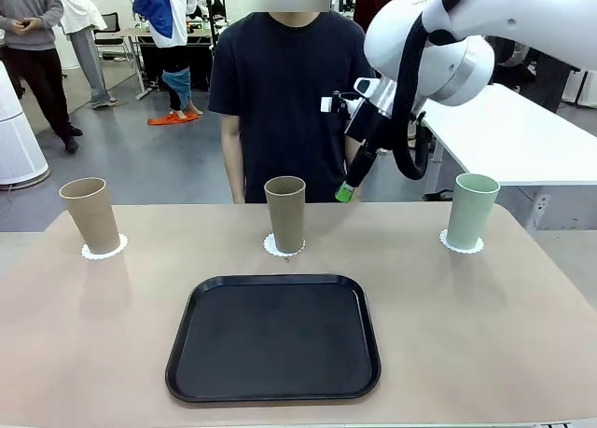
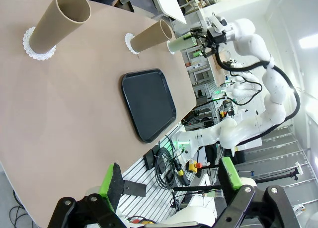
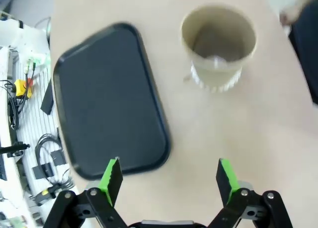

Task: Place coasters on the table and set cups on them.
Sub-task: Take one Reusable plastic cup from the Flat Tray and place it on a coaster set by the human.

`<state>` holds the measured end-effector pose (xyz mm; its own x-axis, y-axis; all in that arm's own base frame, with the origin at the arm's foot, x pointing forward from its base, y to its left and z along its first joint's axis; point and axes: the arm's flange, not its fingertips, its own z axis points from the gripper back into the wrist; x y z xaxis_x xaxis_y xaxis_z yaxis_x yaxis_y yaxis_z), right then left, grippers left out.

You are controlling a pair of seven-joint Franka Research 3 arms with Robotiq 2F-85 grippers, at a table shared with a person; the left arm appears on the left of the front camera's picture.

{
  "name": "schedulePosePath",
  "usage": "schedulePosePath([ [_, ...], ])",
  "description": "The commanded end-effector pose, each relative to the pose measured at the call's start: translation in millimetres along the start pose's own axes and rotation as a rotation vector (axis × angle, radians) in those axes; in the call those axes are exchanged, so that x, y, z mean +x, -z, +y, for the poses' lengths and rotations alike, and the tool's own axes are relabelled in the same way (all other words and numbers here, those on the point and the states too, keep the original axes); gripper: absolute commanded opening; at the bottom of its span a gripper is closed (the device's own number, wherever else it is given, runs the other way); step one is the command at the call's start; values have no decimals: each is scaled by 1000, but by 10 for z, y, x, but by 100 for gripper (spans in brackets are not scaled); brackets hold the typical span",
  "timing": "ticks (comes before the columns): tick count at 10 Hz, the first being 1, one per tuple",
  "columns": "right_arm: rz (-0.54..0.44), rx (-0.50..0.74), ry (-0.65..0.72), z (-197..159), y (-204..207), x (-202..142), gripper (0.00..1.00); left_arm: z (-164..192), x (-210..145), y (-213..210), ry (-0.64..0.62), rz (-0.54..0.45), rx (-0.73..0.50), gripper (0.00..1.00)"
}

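— Checking placement: where do the cups stand?

— Left tan cup (image 1: 91, 214), middle tan cup (image 1: 284, 213) and mint cup (image 1: 472, 210) each stand upright on a scalloped coaster (image 1: 104, 251) along the far side of the table (image 1: 485, 335), beyond the empty black tray (image 1: 273, 338).

— Gripper status?

— Right gripper (image 3: 169, 181) hovers above the table near the middle cup, jaws spread, holding nothing. Left gripper (image 2: 171, 181) likewise open and empty.

— Handling notes?

— Cups look light, rigid and top-heavy; grasp mid-wall, squeeze gently. Coasters appear thin, flimsy and easily dragged.
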<state>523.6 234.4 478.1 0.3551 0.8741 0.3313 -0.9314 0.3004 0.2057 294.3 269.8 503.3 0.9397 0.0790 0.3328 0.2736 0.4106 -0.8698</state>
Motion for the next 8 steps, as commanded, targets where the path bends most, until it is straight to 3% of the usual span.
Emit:
schedulePosePath([
  [1, 213, -13, 153, 448, -314, 100, 100, -31, 3, -17, -8, -10, -10, 100],
  [3, 395, -81, 332, 782, -604, 147, 100, -31, 3, -17, -8, -10, -10, 100],
  [5, 486, -243, 505, 1029, -1021, 134, 100, -31, 3, -17, -8, -10, -10, 100],
  [6, 500, -352, 566, 1147, -1225, 69, 100, -31, 3, -17, -8, -10, -10, 100],
  [8, 433, -609, 468, 1251, -1171, -96, 100, -31, 3, -17, -8, -10, -10, 100],
])
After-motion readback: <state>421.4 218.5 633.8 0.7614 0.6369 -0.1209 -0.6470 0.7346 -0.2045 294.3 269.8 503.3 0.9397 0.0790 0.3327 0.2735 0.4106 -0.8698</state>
